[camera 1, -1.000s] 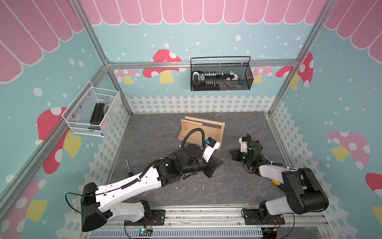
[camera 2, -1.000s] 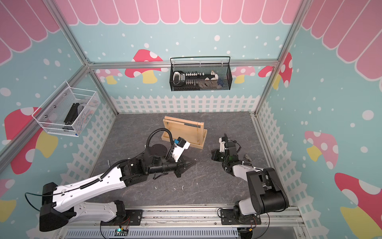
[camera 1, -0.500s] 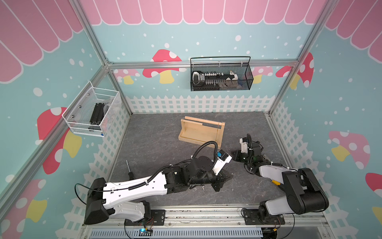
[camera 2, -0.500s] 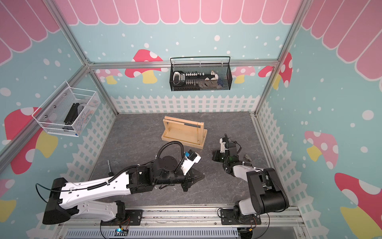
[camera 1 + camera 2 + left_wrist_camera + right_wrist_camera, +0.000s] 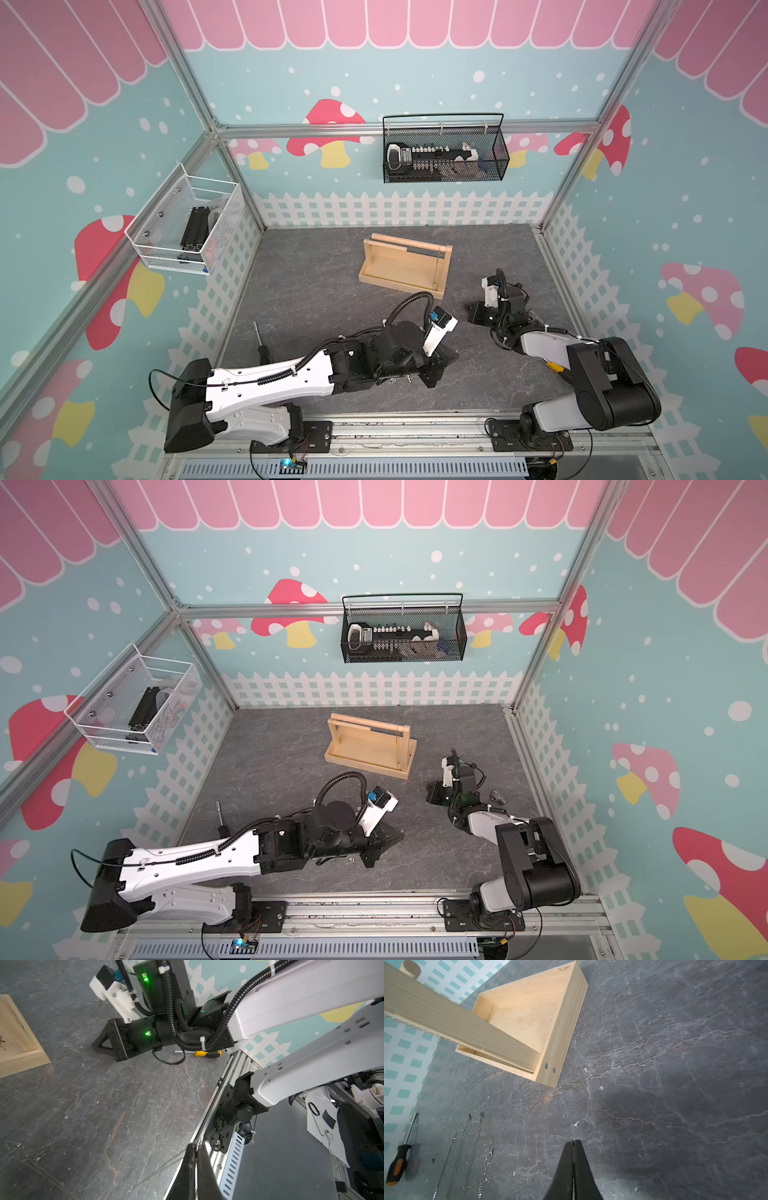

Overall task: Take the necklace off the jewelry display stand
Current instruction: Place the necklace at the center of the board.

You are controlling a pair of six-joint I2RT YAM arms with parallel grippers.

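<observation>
Standing upright: pale wooden jewelry display stand (image 5: 395, 266).

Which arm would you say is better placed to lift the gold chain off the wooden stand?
Right, most likely. The right end effector lies shut and empty near the end of the stand where the gold chain hangs. The left end effector is farther off and shut on a thin chain.
</observation>
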